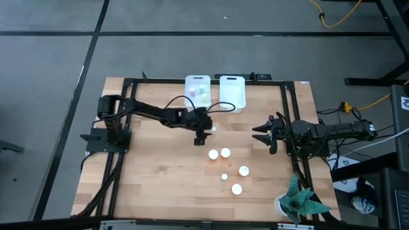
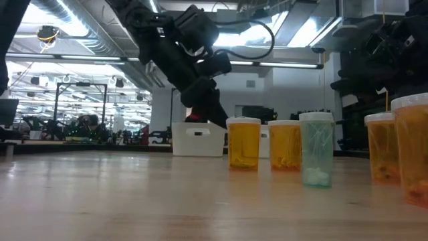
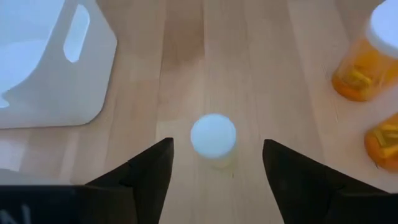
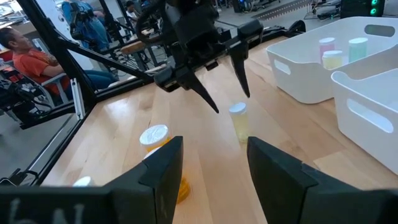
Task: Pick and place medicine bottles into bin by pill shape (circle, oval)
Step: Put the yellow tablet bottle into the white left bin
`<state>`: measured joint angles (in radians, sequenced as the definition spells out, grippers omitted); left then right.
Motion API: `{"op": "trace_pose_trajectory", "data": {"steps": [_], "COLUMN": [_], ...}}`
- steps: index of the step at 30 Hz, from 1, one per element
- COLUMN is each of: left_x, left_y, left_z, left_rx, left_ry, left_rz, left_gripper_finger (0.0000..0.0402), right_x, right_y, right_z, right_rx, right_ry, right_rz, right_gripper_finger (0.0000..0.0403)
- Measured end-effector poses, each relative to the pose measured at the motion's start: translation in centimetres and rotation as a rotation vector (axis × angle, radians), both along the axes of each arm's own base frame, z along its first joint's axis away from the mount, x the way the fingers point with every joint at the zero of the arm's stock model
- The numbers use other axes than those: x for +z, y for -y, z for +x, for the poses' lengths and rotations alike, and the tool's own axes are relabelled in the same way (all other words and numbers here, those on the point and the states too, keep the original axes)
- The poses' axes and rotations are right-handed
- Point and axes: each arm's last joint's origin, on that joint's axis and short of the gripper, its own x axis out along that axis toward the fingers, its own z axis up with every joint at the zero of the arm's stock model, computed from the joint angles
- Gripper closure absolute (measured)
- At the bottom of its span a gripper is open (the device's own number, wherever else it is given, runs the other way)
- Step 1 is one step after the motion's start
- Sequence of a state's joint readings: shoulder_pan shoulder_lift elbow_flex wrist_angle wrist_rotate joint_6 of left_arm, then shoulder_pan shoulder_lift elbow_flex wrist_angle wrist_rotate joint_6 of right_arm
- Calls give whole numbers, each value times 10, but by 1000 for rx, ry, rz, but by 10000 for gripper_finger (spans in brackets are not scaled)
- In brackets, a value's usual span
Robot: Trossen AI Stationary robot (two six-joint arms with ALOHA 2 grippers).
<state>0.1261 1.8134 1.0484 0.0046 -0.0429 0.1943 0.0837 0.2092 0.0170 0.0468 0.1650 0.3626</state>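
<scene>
Hovering above centre frame, the left gripper (image 3: pixel 217 163) stands partly open around a small pale-bodied medicine bottle with a white round cap (image 3: pixel 213 134) — empty, touching nothing. Closing off-centre could tip it toward the two white plastic bins (image 1: pixel 232 92) — upper middle. The right gripper (image 1: pixel 261 134), partly open and empty, waits at right.

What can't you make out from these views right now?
- Pill shape in the small bottle under the left gripper: left wrist view shows mostly its cap.
- Pills in the left bin: bottles too small in the high view.
- Rightmost orange bottle: cut off by the low view's edge.
</scene>
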Motion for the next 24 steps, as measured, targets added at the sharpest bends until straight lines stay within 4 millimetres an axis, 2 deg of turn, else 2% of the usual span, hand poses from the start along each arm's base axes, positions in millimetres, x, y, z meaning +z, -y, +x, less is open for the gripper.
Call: {"op": "trace_pose_trajectory", "data": {"steps": [24], "left_x": [-23], "left_y": [-2], "left_z": [14], "left_rx": [-1], "left_ry": [49], "left_rz": [7], "left_gripper_finger": [165], "right_x": [0], "right_y": [0], "right_z": [0], "right_rx": [0], "right_ry": [0], "right_rz": [2], "right_gripper_finger": [222]}}
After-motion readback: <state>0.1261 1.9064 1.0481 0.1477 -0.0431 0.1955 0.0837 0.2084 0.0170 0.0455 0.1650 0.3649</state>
